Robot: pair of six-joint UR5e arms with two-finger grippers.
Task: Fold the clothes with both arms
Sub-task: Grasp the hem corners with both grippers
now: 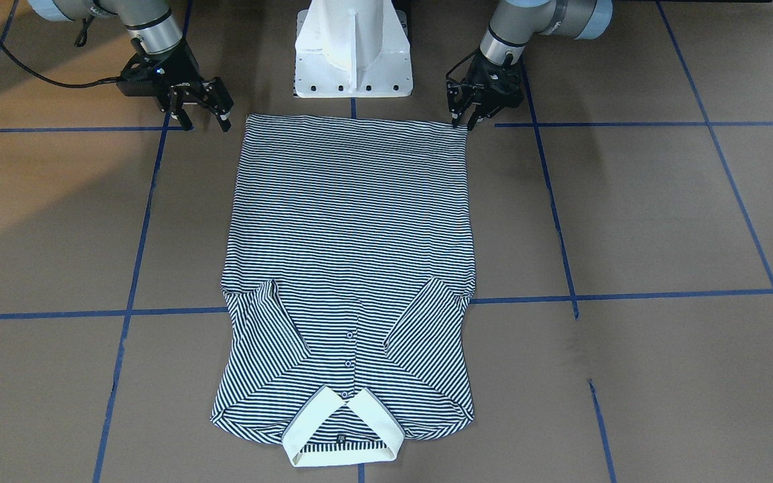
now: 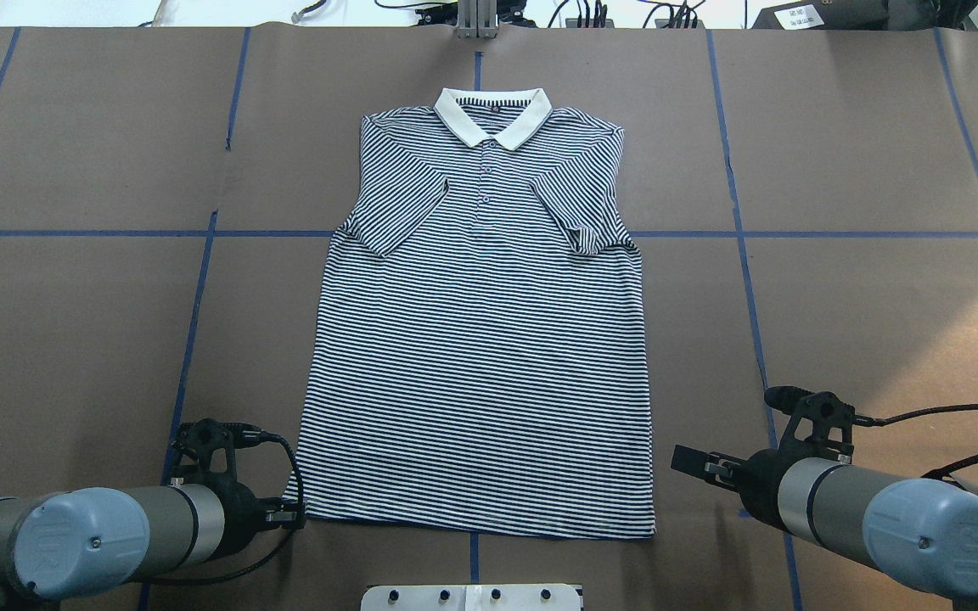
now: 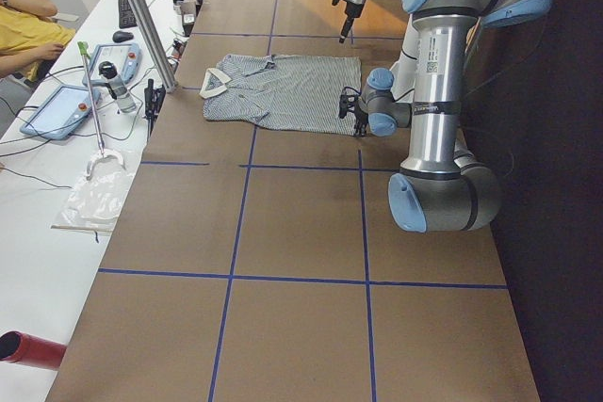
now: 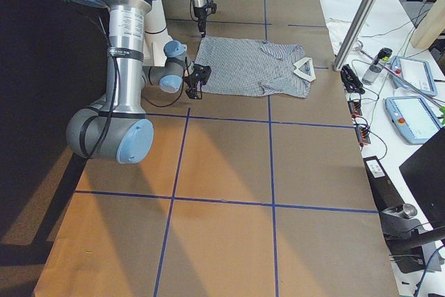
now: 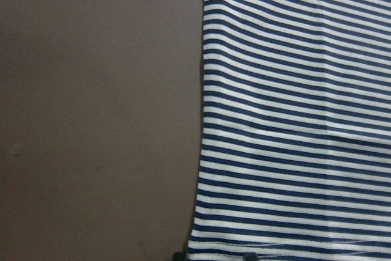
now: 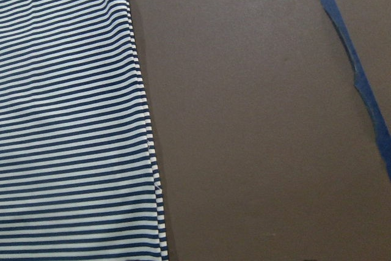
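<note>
The striped polo shirt (image 1: 349,255) (image 2: 480,356) lies flat and face up on the brown table, its cream collar (image 2: 493,119) on the far side from me. Both sleeves are folded inward over the chest. My left gripper (image 1: 465,121) (image 2: 289,513) is low at the hem's left corner, open, with its fingertips straddling the hem edge (image 5: 214,252). My right gripper (image 1: 205,121) (image 2: 693,462) is open wide and holds nothing. It hovers a short way outside the hem's right corner, clear of the cloth (image 6: 67,120).
The white pedestal base (image 1: 353,60) stands just behind the hem. Blue tape lines (image 1: 628,295) grid the brown table. A metal post (image 2: 476,17) rises beyond the collar. A side desk holds tablets (image 3: 61,110), with a person's yellow sleeve (image 3: 24,16) nearby.
</note>
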